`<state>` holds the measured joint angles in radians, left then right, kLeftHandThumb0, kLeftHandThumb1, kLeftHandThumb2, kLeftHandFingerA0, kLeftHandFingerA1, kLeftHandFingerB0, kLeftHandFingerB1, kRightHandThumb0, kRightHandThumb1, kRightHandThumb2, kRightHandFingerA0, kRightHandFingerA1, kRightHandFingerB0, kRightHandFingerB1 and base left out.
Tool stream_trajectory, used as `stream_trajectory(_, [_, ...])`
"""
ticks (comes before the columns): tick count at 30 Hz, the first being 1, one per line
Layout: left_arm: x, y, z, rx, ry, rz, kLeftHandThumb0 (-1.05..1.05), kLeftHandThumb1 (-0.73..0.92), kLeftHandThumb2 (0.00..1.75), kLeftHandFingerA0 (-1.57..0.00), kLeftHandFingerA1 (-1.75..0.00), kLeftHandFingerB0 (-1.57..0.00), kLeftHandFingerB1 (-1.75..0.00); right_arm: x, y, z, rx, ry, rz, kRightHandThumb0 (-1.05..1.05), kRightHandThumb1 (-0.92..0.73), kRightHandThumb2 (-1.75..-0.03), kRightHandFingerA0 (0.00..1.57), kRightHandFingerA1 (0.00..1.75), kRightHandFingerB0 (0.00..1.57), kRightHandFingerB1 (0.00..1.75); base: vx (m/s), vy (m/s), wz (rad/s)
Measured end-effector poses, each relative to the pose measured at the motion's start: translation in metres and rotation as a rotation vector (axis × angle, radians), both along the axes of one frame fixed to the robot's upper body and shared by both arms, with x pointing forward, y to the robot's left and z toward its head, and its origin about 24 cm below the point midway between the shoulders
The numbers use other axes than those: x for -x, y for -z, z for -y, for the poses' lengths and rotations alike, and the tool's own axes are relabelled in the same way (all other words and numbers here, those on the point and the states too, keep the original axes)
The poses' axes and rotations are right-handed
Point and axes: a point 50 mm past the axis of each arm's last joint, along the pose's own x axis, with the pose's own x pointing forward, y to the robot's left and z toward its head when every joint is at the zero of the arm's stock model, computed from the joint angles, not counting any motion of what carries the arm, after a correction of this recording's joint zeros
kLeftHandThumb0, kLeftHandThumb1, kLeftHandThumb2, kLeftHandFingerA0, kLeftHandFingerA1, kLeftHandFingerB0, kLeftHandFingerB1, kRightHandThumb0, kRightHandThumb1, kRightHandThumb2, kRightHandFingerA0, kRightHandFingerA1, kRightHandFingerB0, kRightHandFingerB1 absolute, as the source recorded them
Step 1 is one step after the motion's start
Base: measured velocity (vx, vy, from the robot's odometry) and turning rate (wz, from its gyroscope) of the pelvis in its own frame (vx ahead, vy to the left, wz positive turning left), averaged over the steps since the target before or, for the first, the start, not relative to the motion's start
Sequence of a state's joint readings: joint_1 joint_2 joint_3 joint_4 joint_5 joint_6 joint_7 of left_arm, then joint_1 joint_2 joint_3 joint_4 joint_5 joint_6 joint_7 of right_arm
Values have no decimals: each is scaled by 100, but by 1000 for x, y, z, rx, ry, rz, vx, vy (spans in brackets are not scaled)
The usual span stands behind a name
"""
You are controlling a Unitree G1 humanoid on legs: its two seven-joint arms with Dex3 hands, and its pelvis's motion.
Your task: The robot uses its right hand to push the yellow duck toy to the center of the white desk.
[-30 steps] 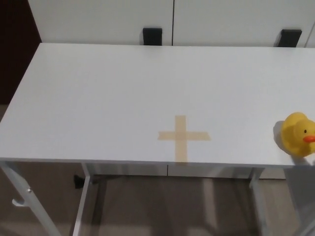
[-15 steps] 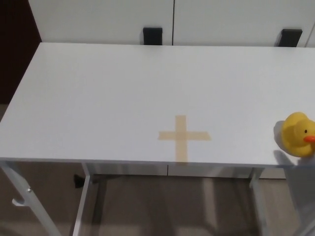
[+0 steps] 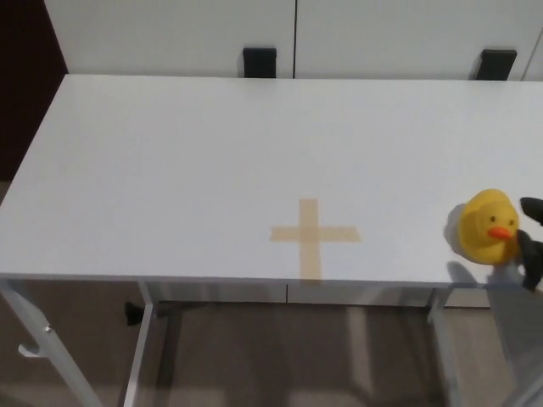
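A yellow duck toy [image 3: 485,225] with an orange beak stands near the front right of the white desk [image 3: 212,153]. Only the black fingers of my right hand [image 3: 531,242] show at the picture's right edge, right beside the duck and seemingly touching its right side. Whether that hand is open or shut cannot be told from what shows. A tan tape cross [image 3: 313,234] marks the desk to the left of the duck. My left hand does not show.
White cabinets [image 3: 297,34] stand behind the desk, with two black blocks [image 3: 260,61] at its far edge. The desk's white metal legs [image 3: 144,356] and the floor show below its front edge.
My right hand has come in from the right edge, and the duck has slid a little to the left toward the tape cross. The camera shifted slightly.
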<state>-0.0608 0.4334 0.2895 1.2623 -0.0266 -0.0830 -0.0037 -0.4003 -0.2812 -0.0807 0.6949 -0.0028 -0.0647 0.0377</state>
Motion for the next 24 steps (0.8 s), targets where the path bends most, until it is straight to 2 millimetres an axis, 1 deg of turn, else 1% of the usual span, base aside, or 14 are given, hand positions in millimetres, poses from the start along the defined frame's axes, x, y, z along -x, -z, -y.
stream_trajectory(2, [0,0,0,1,0,-1,-20,67,73,-90,-91,-89,-96,-1,0,-2,2,-5,0,-59,-68,-109,36,60,18,49,0,0,0])
stream_trajectory(3, [0,0,0,1,0,-1,-18,66,77,-88,-90,-88,-94,-2,0,-4,8,-11,-1,-66,-89,-67,39,47,33,38,0,0,0])
stream_trajectory(7, [-1,1,2,4,5,-2,-17,63,79,-91,-93,-90,-97,-6,-1,-11,28,-31,-3,-67,-89,-66,39,49,34,39,0,0,0])
stream_trajectory(8, [-1,1,2,4,7,-2,-15,62,84,-90,-93,-90,-97,-7,-2,-13,33,-38,-4,-67,-88,-66,39,52,34,40,0,0,0])
stream_trajectory(9, [-2,1,2,4,7,-1,-15,62,84,-90,-93,-90,-97,-8,-2,-15,33,-42,-4,-67,-88,-66,39,52,34,40,0,0,0])
stream_trajectory(10, [-2,1,2,4,8,-1,-16,66,80,-89,-91,-88,-96,-9,-2,-16,33,-46,-4,-67,-89,-66,40,52,34,40,0,0,0])
stream_trajectory(14, [-2,1,3,6,8,1,-15,65,81,-88,-91,-88,-98,-14,-2,-25,38,-65,-5,-68,-89,-66,40,51,33,40,0,0,0])
stream_trajectory(15, [-2,2,3,6,8,0,-14,60,86,-91,-94,-89,-96,-15,-3,-26,40,-68,-5,-67,-90,-67,41,52,36,40,0,0,0])
stream_trajectory(16, [-2,2,3,7,9,0,-14,60,86,-91,-94,-89,-96,-15,-3,-26,41,-69,-5,-67,-90,-67,41,52,36,40,0,0,0])
stream_trajectory(17, [-2,2,4,8,9,0,-14,61,84,-89,-90,-86,-94,-16,-3,-27,46,-74,-6,-68,-89,-66,41,51,35,40,0,0,0])
stream_trajectory(21, [-3,3,5,11,11,-1,-12,60,86,-88,-90,-88,-95,-19,-5,-33,86,-106,-9,-68,-89,-66,43,53,35,40,0,0,0])
stream_trajectory(22, [-3,3,5,11,12,-1,-12,61,88,-86,-88,-86,-93,-20,-6,-34,91,-110,-10,-66,-89,-66,42,54,40,42,0,0,0])
stream_trajectory(23, [-3,3,5,11,12,-1,-12,61,88,-86,-88,-86,-93,-20,-6,-34,91,-110,-10,-66,-89,-66,42,54,40,42,0,0,0])
stream_trajectory(24, [-3,3,5,11,11,-1,-17,63,81,-86,-87,-85,-93,-21,-6,-35,98,-116,-10,-66,-89,-66,43,55,38,41,0,0,0])
